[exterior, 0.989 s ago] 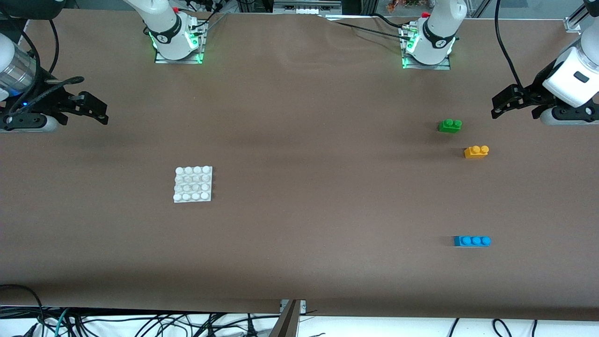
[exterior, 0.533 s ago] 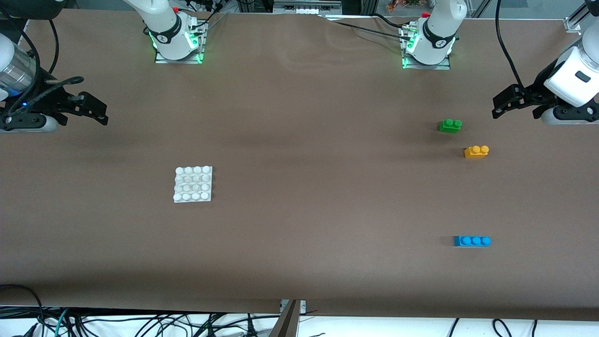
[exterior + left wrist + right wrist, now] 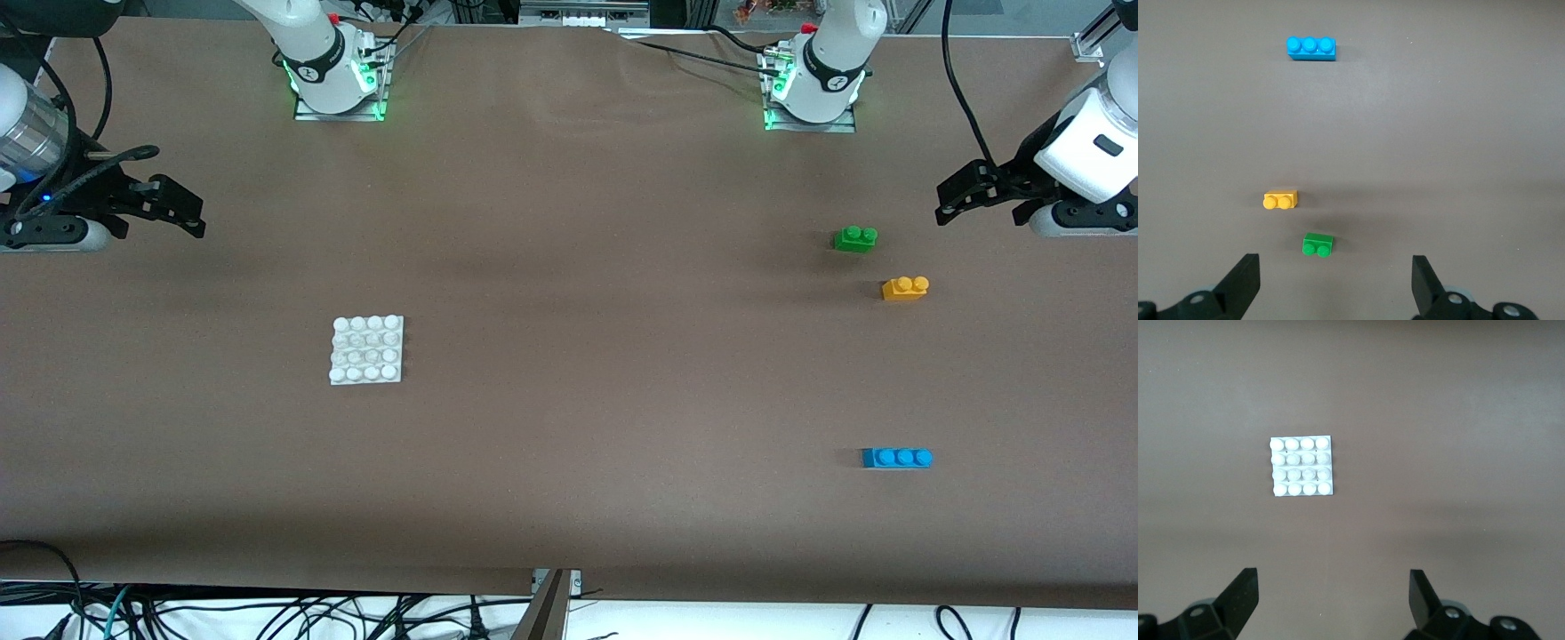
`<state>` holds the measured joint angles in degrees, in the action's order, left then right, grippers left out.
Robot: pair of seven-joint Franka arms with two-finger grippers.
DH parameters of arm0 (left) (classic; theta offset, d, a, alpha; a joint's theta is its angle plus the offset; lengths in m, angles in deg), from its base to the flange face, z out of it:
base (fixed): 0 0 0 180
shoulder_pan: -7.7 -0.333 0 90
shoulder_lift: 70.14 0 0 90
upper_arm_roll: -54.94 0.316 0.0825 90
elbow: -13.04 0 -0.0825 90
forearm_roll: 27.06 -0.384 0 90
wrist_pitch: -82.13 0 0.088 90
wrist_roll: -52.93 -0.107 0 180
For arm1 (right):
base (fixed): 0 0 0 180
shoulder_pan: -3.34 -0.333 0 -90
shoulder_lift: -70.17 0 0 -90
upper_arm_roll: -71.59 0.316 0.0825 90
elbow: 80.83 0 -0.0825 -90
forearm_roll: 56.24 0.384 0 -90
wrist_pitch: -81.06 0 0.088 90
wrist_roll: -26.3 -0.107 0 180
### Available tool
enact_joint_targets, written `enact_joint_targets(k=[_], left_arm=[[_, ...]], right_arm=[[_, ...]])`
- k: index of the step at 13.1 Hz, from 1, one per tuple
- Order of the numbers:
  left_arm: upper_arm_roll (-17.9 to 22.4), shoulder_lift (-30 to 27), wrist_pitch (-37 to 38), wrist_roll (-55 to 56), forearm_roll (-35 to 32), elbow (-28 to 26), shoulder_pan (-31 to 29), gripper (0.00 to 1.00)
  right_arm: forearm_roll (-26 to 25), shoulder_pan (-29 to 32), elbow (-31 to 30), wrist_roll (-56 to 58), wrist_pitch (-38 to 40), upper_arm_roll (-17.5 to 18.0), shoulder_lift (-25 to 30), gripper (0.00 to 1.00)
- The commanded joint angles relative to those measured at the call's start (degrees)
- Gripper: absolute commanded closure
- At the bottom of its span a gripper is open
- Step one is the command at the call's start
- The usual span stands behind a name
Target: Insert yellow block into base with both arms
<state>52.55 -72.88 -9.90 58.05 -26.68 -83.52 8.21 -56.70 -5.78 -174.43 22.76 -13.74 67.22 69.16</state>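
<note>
**Ana:** Yellow block first, though from the pincers outward: where are they?

**Ben:** Left pincer (image 3: 949,200) hangs over the tabletop (image 3: 605,267) at the left arm's end, fingers (image 3: 1245,280) spread wide with nothing between them; right pincer (image 3: 188,212) hangs over the right arm's end, likewise wide and holding nothing; both arms wait.

**Ana:** And what lies closest to the left pincer?

**Ben:** Green brick (image 3: 855,238) comes first, resting on the tabletop; the yellow block (image 3: 905,288) sits near it, nearer to the front camera and a little more toward the left arm's end, the two apart; its two studs point up.

**Ana:** Anything else at that end?

**Ben:** Blue brick (image 3: 897,457), three studs long, well apart from the yellow block and nearer the front camera.

**Ana:** And the base?

**Ben:** The base (image 3: 366,349) lies flat toward the right arm's end, studs up, well apart from all three bricks; the right wrist view shows it whole, with no brick on it; the right pincer is not over it.
</note>
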Motion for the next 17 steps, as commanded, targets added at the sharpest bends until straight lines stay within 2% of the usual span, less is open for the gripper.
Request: enact_joint_targets(k=[1,17], left_arm=[[0.0,0.0,1.5,-1.2,1.0,1.2,-0.4,0.0],[-0.2,0.0,1.5,-1.2,1.0,1.1,-0.4,0.0]], right_arm=[[-0.3,0.4,1.3,0.1,0.4,0.3,-0.6,0.0],[-0.6,0.2,1.3,0.0,-2.0,0.3,-1.8,0.0]])
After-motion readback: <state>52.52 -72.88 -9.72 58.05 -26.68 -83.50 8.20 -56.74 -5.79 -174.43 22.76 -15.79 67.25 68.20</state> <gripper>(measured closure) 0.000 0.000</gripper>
